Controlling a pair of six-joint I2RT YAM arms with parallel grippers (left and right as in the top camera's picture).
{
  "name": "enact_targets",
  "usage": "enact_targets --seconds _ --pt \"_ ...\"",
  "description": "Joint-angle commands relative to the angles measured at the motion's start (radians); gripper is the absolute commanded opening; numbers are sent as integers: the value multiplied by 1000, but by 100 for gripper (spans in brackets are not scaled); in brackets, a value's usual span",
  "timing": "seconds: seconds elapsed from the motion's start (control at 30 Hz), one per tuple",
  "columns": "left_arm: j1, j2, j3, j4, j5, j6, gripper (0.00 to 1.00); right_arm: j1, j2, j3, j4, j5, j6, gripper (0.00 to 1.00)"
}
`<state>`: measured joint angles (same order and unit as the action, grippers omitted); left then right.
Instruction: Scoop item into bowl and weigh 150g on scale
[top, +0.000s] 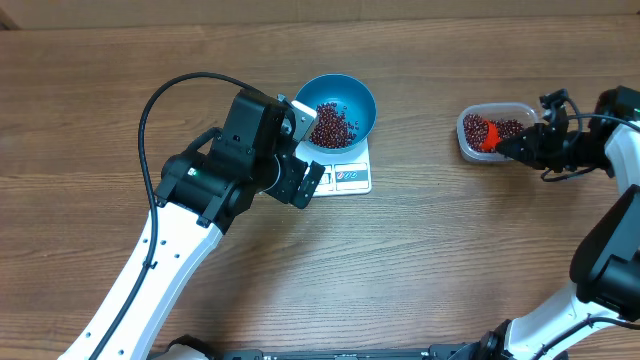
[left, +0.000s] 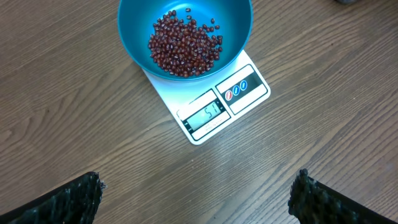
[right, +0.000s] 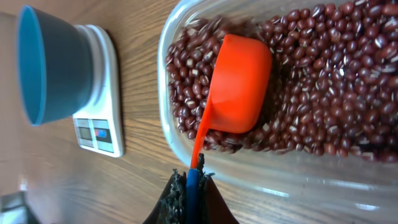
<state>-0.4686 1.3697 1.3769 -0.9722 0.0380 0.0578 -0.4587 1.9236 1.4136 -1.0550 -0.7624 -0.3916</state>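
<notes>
Beans (left: 183, 46) lie in two places: a shallow heap in the bottom of the blue bowl (left: 134, 31), which sits on the white scale (left: 171, 93) on the wooden surface (left: 62, 124), and a much deeper bed in the clear tub (right: 166, 81), well apart to the right in the overhead view. The display (left: 207, 115) appears to read 51, so the bowl looks well short of its target and more scoops seem due. The right tool (right: 189, 180) is pinched tight on the end of the thin handle (right: 201, 134) of an orange scoop (right: 239, 84), whose cup lies among the tub's beans; whether it is loaded cannot be told. The left tool (left: 199, 190) hangs over the surface near the display edge of the scale, fingers spread as wide as they go, holding nothing. The beans are likely hard, smooth and loose, so they should flow around the cup but roll and bounce off if it tips. The scoop looks light and stiff; its handle end is the sensible hold, with the cup kept level in transit. The smooth bowl may slide on the scale if nudged.
</notes>
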Motion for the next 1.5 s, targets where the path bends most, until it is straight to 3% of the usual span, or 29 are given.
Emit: enact_targets --seconds 0.0,0.87,1.47 --pt "4 -10 -7 2 3 -13 100 -16 6 -6 -10 -115 2 4" --pt "4 -10 -7 2 3 -13 100 -177 6 -6 -64 -289 24 4" --pt "4 -10 -7 2 3 -13 100 -168 -18 -6 -100 -516 17 4"
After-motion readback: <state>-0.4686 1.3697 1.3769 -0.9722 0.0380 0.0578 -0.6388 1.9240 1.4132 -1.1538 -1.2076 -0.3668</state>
